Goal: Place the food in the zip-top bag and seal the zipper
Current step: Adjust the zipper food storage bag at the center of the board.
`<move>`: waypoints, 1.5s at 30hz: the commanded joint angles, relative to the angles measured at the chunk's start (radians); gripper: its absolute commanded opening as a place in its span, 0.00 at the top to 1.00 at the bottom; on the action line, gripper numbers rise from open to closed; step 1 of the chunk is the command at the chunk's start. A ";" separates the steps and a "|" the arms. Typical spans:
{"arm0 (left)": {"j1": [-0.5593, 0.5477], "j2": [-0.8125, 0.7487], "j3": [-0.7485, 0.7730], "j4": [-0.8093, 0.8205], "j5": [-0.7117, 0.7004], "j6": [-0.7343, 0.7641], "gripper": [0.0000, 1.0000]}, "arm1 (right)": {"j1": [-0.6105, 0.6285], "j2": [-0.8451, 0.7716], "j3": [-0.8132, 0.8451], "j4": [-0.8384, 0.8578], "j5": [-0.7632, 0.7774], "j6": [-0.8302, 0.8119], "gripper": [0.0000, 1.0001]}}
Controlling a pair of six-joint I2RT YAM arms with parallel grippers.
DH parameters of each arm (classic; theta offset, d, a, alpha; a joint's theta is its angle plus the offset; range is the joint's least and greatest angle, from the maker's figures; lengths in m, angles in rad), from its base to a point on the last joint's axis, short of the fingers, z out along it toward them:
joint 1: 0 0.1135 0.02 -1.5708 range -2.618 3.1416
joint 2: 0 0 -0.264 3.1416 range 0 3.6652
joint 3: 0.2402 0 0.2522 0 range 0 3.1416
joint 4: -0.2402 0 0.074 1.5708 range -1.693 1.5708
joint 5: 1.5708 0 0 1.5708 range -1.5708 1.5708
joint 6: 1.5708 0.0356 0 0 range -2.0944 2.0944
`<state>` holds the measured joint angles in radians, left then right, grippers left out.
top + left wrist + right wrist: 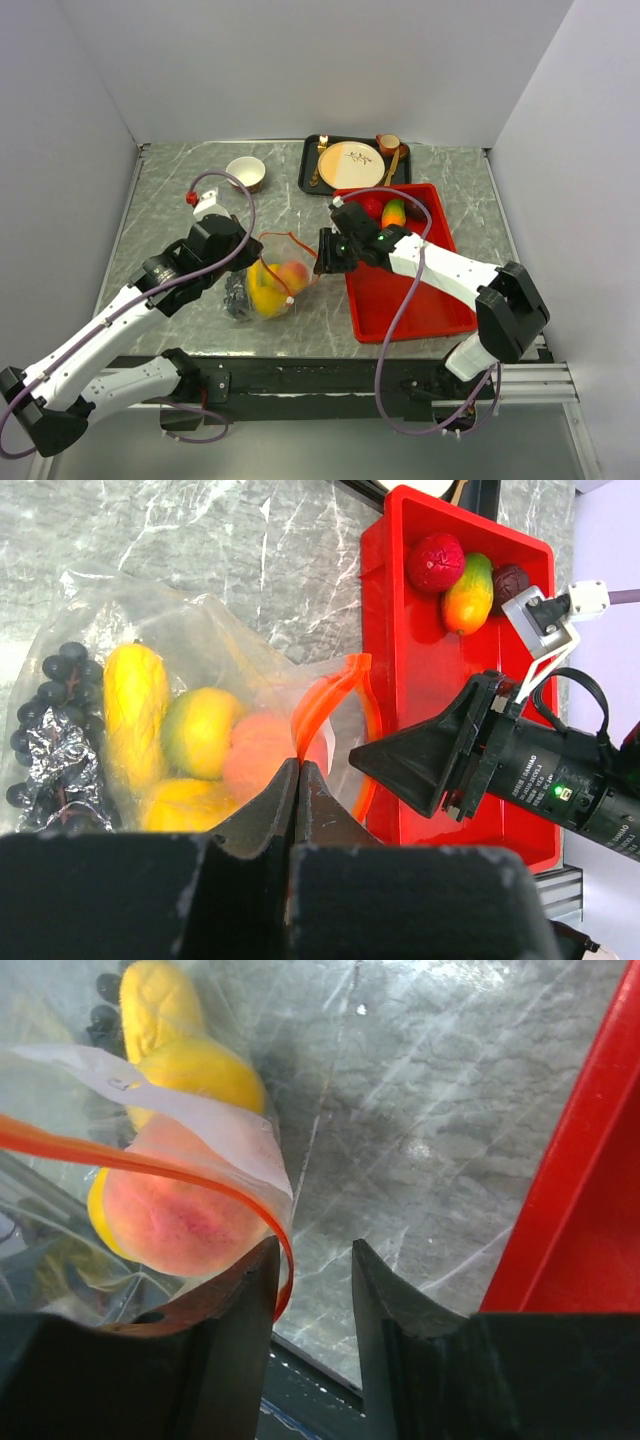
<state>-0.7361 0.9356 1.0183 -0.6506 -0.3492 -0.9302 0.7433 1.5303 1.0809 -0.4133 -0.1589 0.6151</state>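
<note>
The bag (200, 630) on the table (180, 200) holds peach (170, 1222), grapes (48, 680) and yellow fruits (135, 695); the tray (430, 312) holds apple (435, 562), mango (468, 592), plum (510, 581). Left gripper (299, 765) pinches the zipper (325, 695); right gripper (312, 1250) stands half-open beside it.

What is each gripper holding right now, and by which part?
Left gripper is pinched shut on the zip-top bag by its orange-red zipper. Right gripper holds nothing; its jaws stand apart near the zipper.

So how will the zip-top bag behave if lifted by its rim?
Likely floppy: the zip-top bag is thin crinkled film, its zipper bowing. Probably bottom-heavy, since fruit bunches at one end. Fruit looks round, so it may roll toward the bottom.
</note>
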 commanded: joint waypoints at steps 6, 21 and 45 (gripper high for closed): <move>0.003 -0.014 0.038 0.002 -0.039 0.008 0.96 | 0.010 -0.051 0.030 0.131 -0.131 -0.012 1.00; 0.046 -0.040 0.554 -0.483 -0.490 0.080 0.98 | 0.205 0.184 0.658 0.062 -0.286 -0.120 0.97; 0.046 0.094 0.097 -0.092 0.007 0.093 0.99 | 0.119 0.097 0.169 0.041 0.039 0.058 0.89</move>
<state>-0.6922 1.0580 1.1183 -0.8692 -0.4023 -0.8326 0.8555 1.7336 1.2530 -0.3893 -0.2150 0.6632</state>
